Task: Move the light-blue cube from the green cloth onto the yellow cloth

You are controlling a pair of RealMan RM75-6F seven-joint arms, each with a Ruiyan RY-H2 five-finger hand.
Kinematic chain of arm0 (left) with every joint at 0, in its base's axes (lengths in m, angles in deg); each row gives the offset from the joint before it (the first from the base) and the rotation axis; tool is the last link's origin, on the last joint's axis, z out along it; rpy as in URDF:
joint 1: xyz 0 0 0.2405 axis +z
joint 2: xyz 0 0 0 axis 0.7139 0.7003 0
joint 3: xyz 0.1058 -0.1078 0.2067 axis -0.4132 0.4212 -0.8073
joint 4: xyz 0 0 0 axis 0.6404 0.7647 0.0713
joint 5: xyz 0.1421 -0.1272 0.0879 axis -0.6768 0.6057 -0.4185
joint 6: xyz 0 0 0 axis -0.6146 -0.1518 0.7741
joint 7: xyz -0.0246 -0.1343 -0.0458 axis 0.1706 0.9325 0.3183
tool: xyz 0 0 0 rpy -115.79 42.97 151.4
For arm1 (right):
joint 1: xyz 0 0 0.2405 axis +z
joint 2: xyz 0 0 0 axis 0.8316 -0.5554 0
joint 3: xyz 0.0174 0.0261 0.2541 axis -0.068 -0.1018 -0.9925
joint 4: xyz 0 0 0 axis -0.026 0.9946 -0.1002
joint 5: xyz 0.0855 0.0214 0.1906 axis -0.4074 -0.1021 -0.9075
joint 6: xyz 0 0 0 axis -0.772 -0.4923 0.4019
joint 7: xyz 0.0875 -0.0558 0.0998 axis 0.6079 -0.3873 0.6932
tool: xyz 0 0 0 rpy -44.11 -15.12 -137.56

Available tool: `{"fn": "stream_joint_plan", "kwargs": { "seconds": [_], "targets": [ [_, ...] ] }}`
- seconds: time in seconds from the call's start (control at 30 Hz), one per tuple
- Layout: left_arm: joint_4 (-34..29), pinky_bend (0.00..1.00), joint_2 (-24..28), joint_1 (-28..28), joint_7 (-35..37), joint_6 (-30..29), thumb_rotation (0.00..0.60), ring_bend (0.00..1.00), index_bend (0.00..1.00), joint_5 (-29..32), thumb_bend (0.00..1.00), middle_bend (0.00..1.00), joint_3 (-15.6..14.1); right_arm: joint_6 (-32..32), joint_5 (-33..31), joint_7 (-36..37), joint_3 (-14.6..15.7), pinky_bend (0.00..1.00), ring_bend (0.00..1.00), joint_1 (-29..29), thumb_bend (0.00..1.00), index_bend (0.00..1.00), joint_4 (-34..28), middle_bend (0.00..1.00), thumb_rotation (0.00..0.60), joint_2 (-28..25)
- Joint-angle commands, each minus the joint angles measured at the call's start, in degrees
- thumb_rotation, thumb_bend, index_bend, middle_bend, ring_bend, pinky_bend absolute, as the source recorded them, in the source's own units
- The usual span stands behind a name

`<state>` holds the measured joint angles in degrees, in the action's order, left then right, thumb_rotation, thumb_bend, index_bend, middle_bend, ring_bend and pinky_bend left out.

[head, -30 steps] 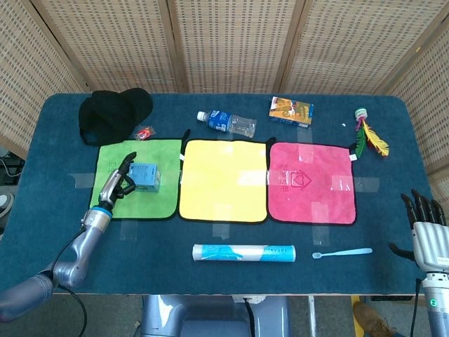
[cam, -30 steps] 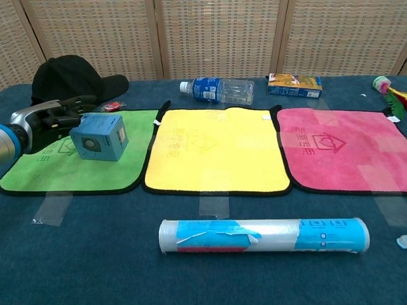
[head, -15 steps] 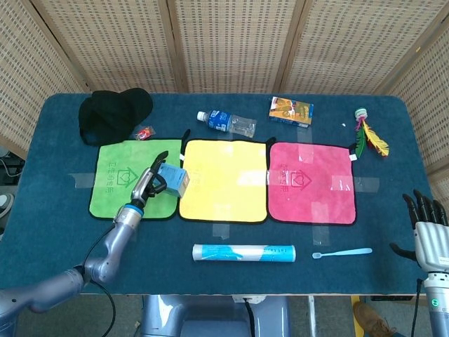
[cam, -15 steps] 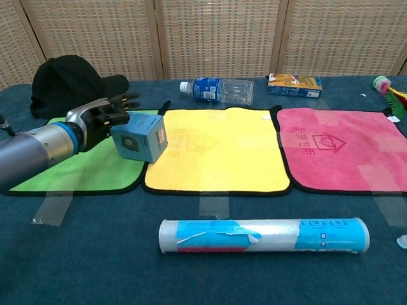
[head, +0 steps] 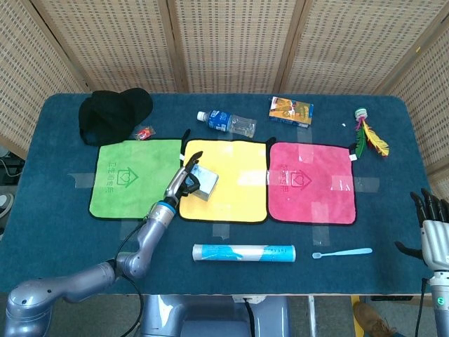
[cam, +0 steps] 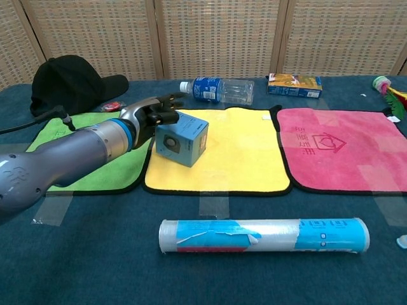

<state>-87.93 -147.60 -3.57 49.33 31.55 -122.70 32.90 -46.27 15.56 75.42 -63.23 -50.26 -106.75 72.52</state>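
The light-blue cube (head: 203, 182) (cam: 183, 140) is tilted over the left part of the yellow cloth (head: 235, 193) (cam: 238, 159). My left hand (head: 183, 180) (cam: 151, 115) grips it from its left side, fingers at its far left edge. Whether the cube's bottom touches the cloth is unclear. The green cloth (head: 125, 179) (cam: 127, 173) lies bare to the left, partly under my left forearm in the chest view. My right hand (head: 433, 223) hangs past the table's right front corner, fingers spread and holding nothing; only the head view shows it.
A pink cloth (head: 311, 181) (cam: 340, 149) lies right of the yellow one. Behind the cloths are a black cap (head: 112, 112), a water bottle (head: 228, 123) and a small box (head: 290, 110). A rolled tube (head: 243, 253) (cam: 264, 235) and a toothbrush (head: 342, 253) lie near the front edge.
My left hand has carried the cube rightward from the green cloth, across the cloths' shared edge, to above the yellow cloth. My right hand has moved slightly to the right.
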Motion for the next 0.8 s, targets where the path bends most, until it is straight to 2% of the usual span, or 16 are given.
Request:
{"fn": "stream_joint_plan", "kwargs": {
  "seconds": [0.03,0.23,0.37,0.5,0.63,0.67,0.73,0.8],
  "targets": [
    [1.52,0.0,-1.69,-1.69,-1.11,0.73,0.6,0.0,0.0,0.71,1.0,0.0,0.88,0.22,-0.28,0.33,-0.11,0.0,0.0,0.0,0.0,0.0,0.17,0.0,0.6,-0.12],
    [3.91,0.0,-4.52,-4.84,-1.85,2.11,0.6,0.0,0.0,1.87,1.0,0.0,2.78,0.35,-0.59,0.8,-0.31,0.0,0.0,0.01,0.0,0.0,0.38,0.0,0.6,-0.4],
    [3.12,0.0,-4.89,-5.73,-1.97,1.98,0.6,0.0,0.0,1.47,1.0,0.0,3.48,0.54,-0.83,0.76,-0.37,0.0,0.0,0.08,0.0,0.0,0.55,0.0,0.6,-0.36],
    [0.32,0.0,-2.98,-4.65,-2.04,0.69,0.6,0.0,0.0,0.78,1.0,0.0,3.84,0.52,-0.81,0.64,-0.3,0.0,0.0,0.06,0.0,0.0,0.47,0.0,0.6,-0.35],
    [-4.17,0.0,1.88,-2.22,-3.58,-1.04,0.6,0.0,0.0,-1.0,1.0,0.0,3.05,0.24,-0.35,0.42,-0.11,0.0,0.0,0.02,0.0,0.0,0.15,0.0,0.6,-0.36],
    [-5.45,0.0,3.43,-1.45,-4.21,-1.44,0.6,0.0,0.0,-1.51,0.98,0.0,2.63,0.16,-0.18,0.37,-0.05,0.0,0.0,0.02,0.0,0.0,0.1,0.0,0.6,-0.36],
    [-8.13,0.0,7.06,0.38,-5.93,-2.82,0.6,0.0,0.0,-2.7,0.86,0.0,1.73,-0.09,0.18,0.2,0.09,0.0,0.0,-0.03,0.0,0.0,-0.07,0.0,0.6,-0.35],
    [-10.33,0.0,10.61,2.08,-8.36,-4.3,0.6,0.0,0.0,-3.88,0.61,0.0,0.62,-0.32,0.48,0.07,0.21,0.0,0.0,-0.09,0.0,0.0,-0.26,0.0,0.6,-0.36]
  ]
}}
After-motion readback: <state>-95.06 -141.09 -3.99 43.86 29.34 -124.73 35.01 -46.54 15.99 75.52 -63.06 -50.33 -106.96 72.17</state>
